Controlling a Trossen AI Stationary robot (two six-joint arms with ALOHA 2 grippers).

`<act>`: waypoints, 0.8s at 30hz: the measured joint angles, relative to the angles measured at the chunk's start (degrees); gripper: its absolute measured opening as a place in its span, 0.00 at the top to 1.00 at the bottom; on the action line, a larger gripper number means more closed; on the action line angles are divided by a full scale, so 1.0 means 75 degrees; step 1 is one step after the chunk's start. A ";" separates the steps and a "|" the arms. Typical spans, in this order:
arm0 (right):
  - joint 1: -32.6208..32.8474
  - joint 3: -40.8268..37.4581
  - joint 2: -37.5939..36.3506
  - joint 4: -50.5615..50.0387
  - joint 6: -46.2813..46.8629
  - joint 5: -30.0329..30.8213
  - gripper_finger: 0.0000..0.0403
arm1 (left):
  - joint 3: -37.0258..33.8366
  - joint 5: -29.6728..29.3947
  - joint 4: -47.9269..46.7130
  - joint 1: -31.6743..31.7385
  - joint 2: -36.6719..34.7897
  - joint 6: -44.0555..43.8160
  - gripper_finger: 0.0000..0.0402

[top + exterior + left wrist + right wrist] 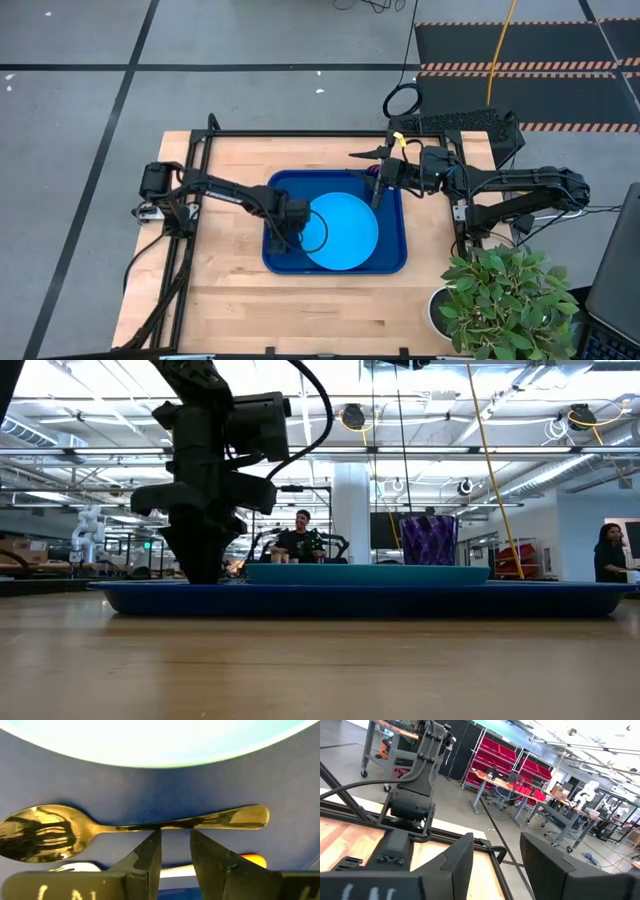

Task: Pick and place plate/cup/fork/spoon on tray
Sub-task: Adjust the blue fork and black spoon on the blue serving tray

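Note:
The dark-blue tray (390, 262) lies mid-table with the sky-blue plate (345, 235) on it. The purple cup (428, 540) stands in the tray's far right corner. A shiny golden spoon (125, 825) and the fork, with its orange handle (251, 859), lie side by side on the tray's floor left of the plate. My left gripper (175, 840) points down over them, open; its fingers straddle the fork's shaft, their tips beside the spoon's handle. My right gripper (497, 865) hangs high and level over the tray's far right corner, open and with nothing in it.
A potted plant (500, 295) stands at the near right corner. A black device (460, 125) sits at the far right edge. Black frame rails (300, 135) run along the table's far and left sides. People (300, 535) show in the room beyond.

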 joint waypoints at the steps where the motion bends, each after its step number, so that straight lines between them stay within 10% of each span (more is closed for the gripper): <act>1: 0.0000 0.0000 0.0000 0.0000 0.0000 0.0000 0.61 | 0.0000 0.0000 0.0032 -0.0027 0.0000 -0.0044 0.74; 24: 0.0002 0.0000 0.0000 0.0000 0.0001 0.0000 0.61 | 0.0028 -0.0026 0.0122 -0.0135 0.0002 0.0209 0.74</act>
